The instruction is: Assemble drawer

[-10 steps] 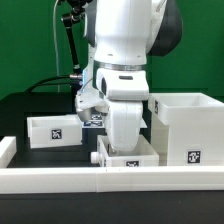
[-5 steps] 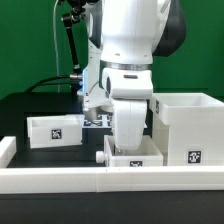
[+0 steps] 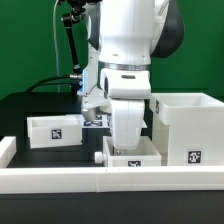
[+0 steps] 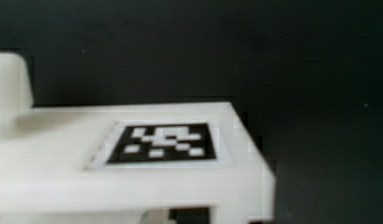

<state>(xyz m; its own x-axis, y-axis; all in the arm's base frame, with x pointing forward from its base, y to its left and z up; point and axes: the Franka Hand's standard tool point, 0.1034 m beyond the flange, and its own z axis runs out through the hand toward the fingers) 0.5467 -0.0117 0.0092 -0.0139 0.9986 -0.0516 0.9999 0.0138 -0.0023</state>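
Gripper (image 3: 130, 146) low over 1 of 2 trays (image 3: 133, 163); 1 housing (image 3: 187, 128) beside.

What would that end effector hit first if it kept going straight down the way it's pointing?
Most likely the small white tray directly below it; the wrist view shows its tagged face close up. Whether they already touch is unclear.

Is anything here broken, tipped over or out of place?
Nothing stands out. The housing, the tray at the exterior view's left and the tray under the arm all sit upright and look undamaged.
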